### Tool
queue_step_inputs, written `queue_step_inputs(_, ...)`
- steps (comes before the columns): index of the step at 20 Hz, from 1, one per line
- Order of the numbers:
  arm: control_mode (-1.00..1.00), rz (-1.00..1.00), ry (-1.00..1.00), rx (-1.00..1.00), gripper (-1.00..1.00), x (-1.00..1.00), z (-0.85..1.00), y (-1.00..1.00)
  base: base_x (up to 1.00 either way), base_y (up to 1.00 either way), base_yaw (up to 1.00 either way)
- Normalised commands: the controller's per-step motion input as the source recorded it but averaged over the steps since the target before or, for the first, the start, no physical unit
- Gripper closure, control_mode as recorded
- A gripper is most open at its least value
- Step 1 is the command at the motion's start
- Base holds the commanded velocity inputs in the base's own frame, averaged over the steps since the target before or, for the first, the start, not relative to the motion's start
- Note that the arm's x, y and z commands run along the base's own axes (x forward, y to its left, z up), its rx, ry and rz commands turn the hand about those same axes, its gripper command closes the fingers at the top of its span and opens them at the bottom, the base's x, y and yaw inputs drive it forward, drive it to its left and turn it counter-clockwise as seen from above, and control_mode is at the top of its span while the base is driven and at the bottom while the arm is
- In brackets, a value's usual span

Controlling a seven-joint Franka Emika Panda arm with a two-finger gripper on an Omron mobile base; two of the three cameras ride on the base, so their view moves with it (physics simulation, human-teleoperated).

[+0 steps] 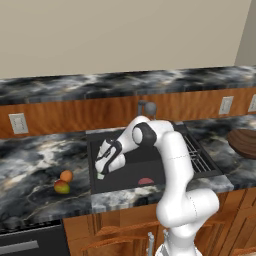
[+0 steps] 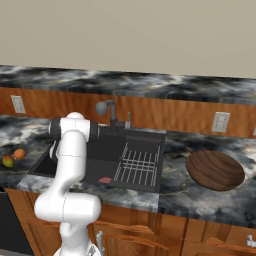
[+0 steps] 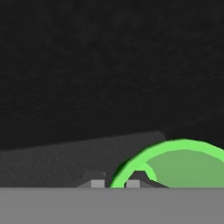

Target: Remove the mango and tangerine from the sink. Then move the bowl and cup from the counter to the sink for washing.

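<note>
My pincer [image 3: 115, 181], low in the sink [image 1: 141, 161], is clenched on the near rim of the cup [image 3: 183, 168], seemingly 1 tip inside and 1 outside. Risk 1: letting go while the cup is tilted or off the floor could send it rolling, and the inner tip could snag the rim as I lift away. Risk 2: the bowl [image 2: 215, 170], already in the sink near its front edge, could be struck by the cup.

A plain beige wall [image 1: 125, 35] rises above a dark marbled ledge [image 2: 150, 85] and wood backsplash [image 1: 70, 112] — with white outlets [image 2: 220, 121]. Below, the black-and-white marbled surface [image 1: 30, 160] tops wooden cabinets [image 2: 200, 235].
</note>
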Motion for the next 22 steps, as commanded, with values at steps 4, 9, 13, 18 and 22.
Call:
queue_step_inputs(4,-1.00,0.09,0.07,-0.03,1.00,0.11,-0.16,0.01,0.00,0.00,0.00)
queue_step_inputs(9,-1.00,0.08,0.02,-0.05,-1.00,0.09,-0.13,0.00,0.00,0.00,0.00)
queue_step_inputs(13,-1.00,0.06,0.00,-0.05,-1.00,0.05,-0.04,0.00,0.00,0.00,0.00)
queue_step_inputs(18,-1.00,0.02,0.00,-0.03,-1.00,0.00,0.00,0.00,0.00,0.00,0.00)
queue_step_inputs(22,-1.00,0.00,0.00,-0.01,-1.00,0.00,0.04,0.00,0.00,0.00,0.00)
